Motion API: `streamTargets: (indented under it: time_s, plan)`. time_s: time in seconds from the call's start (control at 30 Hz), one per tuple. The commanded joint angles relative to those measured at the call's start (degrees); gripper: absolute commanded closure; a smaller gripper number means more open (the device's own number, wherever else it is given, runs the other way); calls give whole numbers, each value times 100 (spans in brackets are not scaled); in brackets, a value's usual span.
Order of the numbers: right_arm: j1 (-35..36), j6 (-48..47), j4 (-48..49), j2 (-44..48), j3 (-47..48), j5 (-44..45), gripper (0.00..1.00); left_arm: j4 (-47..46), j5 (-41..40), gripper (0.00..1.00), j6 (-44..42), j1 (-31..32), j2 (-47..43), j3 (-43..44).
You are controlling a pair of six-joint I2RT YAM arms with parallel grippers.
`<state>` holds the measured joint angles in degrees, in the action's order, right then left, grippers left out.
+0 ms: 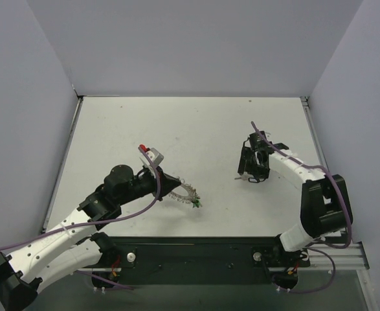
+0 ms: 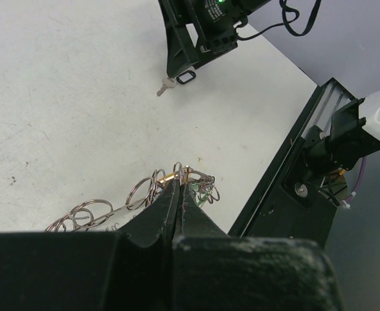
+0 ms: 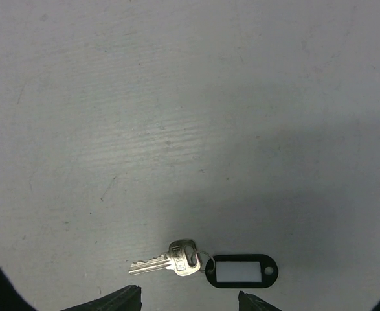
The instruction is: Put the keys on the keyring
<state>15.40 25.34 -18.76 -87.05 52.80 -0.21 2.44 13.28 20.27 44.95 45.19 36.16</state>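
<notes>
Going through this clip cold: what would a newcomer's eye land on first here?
The left end effector is shut on the keyring, a tangle of silvery loops near the front of the table, with a green-headed key at its far end. On the other side, the right end effector hovers open over two silver keys joined to a black tag with a white label.

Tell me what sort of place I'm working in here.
Probably a lab robot test cell: a white table boxed in by plain grey walls, with arms mounted on a metal frame along its near edge.
</notes>
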Motion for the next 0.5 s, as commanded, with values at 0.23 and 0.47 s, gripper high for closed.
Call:
streamTargets:
  time_s: [0.23, 0.47]
  plan:
    - [-90, -82, -154, -699, 372, 206, 42, -516, 78, 100, 82, -4, -370, -13]
    - [-212, -12, -13, -849, 328, 56, 55, -542, 131, 100, 91, -12, -335, -13]
